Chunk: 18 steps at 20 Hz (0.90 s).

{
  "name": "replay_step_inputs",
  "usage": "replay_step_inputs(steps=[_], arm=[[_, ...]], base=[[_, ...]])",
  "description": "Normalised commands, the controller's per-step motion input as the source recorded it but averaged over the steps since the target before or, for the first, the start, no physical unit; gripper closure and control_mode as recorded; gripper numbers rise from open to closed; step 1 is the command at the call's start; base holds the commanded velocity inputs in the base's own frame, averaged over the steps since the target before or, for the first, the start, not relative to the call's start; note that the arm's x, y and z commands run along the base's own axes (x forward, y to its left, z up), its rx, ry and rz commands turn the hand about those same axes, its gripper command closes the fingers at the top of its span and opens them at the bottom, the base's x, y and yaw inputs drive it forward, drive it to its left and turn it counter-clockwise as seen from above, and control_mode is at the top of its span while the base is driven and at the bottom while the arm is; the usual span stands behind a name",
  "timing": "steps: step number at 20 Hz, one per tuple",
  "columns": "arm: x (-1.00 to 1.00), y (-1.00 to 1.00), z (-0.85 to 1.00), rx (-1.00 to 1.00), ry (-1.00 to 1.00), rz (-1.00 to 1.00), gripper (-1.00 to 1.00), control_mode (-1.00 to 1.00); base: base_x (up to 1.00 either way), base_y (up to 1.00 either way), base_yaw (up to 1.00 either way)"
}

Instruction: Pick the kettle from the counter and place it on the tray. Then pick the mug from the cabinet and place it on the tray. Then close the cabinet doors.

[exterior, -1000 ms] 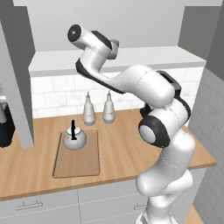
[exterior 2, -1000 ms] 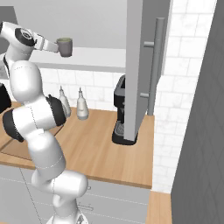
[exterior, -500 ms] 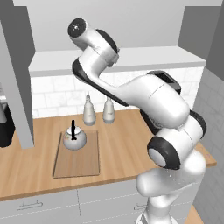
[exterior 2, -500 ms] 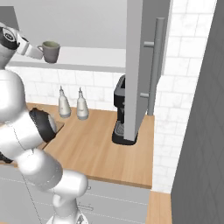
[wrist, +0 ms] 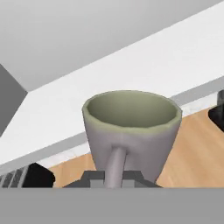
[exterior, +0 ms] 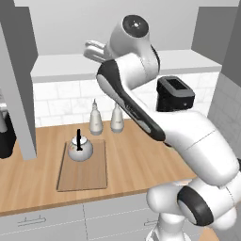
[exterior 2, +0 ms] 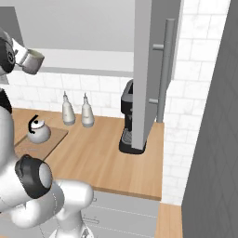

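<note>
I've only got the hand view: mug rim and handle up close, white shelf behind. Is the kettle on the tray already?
Observer: Yes. In the left base view the kettle sits on the tray, toward its far end.
Operator: Room left for the mug?
Observer: The near part of the tray looks bare.
Operator: Where's the mug relative to the tray?
Observer: In the right base view the mug is held high, at cabinet shelf level, well above the counter.
</note>
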Motion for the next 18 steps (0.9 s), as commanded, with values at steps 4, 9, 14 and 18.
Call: replay_step_inputs(steps=[4, 9, 14, 18], arm=[[-0.79, -0.11, -0.33, 0.09, 0.0, 0.62, 1.0, -1.0], [-0.63, -0.12, -0.45, 0.01, 0.0, 0.73, 1.0, -1.0], [-0.32, -0.14, -0.59, 0.03, 0.0, 0.68, 1.0, -1.0], [0.02, 0.0, -0.7, -0.01, 0.01, 0.44, 1.0, -1.0]], base=[[0.0, 0.0, 0.0], [0.0, 0.0, 0.0], [0.0, 0.0, 0.0], [0.0, 0.0, 0.0]])
